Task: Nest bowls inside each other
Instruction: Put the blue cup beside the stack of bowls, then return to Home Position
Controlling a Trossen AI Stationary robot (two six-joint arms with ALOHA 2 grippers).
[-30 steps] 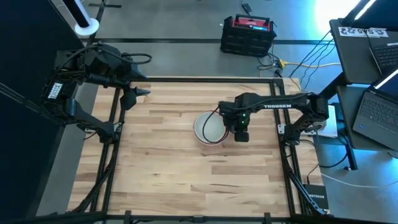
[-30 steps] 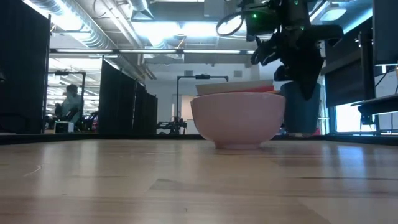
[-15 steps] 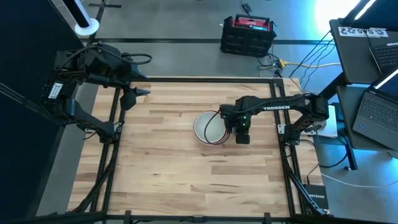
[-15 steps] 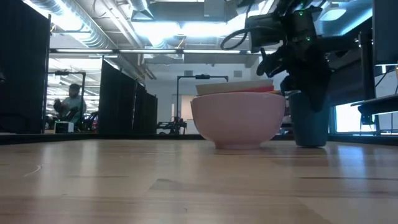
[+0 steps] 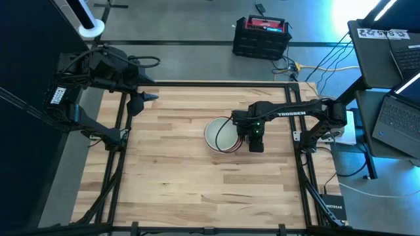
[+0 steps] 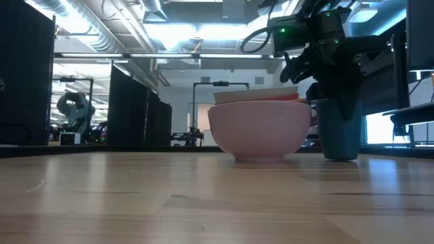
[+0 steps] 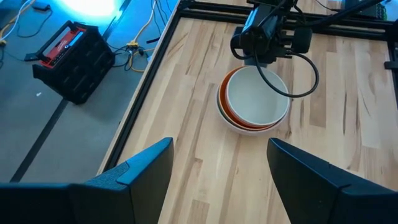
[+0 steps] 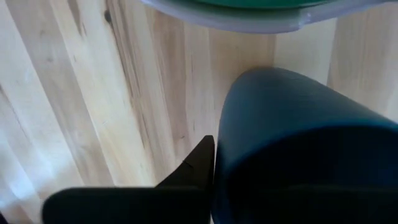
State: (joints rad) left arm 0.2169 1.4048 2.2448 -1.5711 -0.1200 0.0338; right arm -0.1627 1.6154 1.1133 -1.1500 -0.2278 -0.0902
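A nested stack of bowls (image 5: pixel 220 136) stands on its base mid-table, white innermost with orange and red rims around it (image 7: pixel 254 99). In the low view the outer bowl (image 6: pixel 260 132) looks pale. Just to its right, a small dark blue cup (image 6: pixel 339 135) stands upright on the wood beside the stack, not in it. My right gripper (image 5: pixel 256 145) reaches down onto the cup (image 8: pixel 292 143) from above and is shut on it. My left gripper (image 5: pixel 141 98) hangs open and high over the table's far left corner, its fingers (image 7: pixel 140 171) holding nothing. My right gripper comes at the dark blue cup from above, pointing steeply down, at the cup's upper part (image 6: pixel 327 105). One finger (image 8: pixel 193 168) lies against the cup's outer wall (image 8: pixel 221 155); the cup hides the other finger. The cup stands upright with its base on the table.
Black frame rails (image 5: pixel 298 164) run along the table's edges. A red and black case (image 5: pixel 261 36) sits on the floor beyond the far edge, and laptops (image 5: pixel 400 118) lie off to the right. Bare wood stretches toward the near edge (image 5: pixel 197 190). A person moves far back in the room (image 6: pixel 71 108).
My right gripper has sunk a little beside the bowl stack, bringing the dark blue cup from just above the wood down onto its base. The cup stays upright. The bowls and my left gripper have kept still.
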